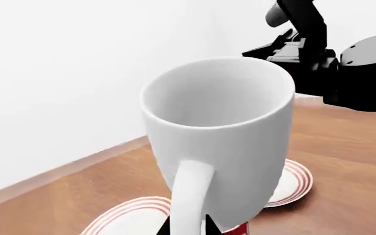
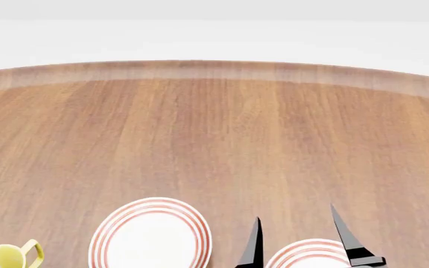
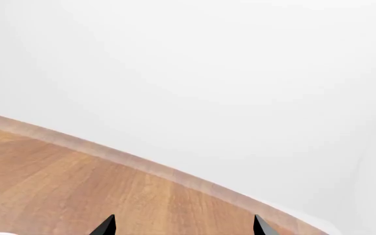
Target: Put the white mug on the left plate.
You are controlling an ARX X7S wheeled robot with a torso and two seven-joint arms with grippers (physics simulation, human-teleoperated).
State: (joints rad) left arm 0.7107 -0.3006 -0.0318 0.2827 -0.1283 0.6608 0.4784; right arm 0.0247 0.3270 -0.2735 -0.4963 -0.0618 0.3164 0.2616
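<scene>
Mug status: the white mug [image 1: 217, 132], tall, glossy ceramic with a thick loop handle, fills the left wrist view, raised above the wood-grain table [image 2: 214, 139] and tilted a little. Left gripper [image 1: 189, 226] pinches that handle between its dark fingertips. Below it sit two round shallow plates with thin red rings; the left plate [image 2: 151, 234] lies bare, well apart from the second plate [image 2: 310, 255]. Right gripper [image 2: 304, 240] hovers over the second plate, matte black prongs spread wide, holding nothing. Yellow-handled mug [image 2: 6, 258] shows at the near left edge.
</scene>
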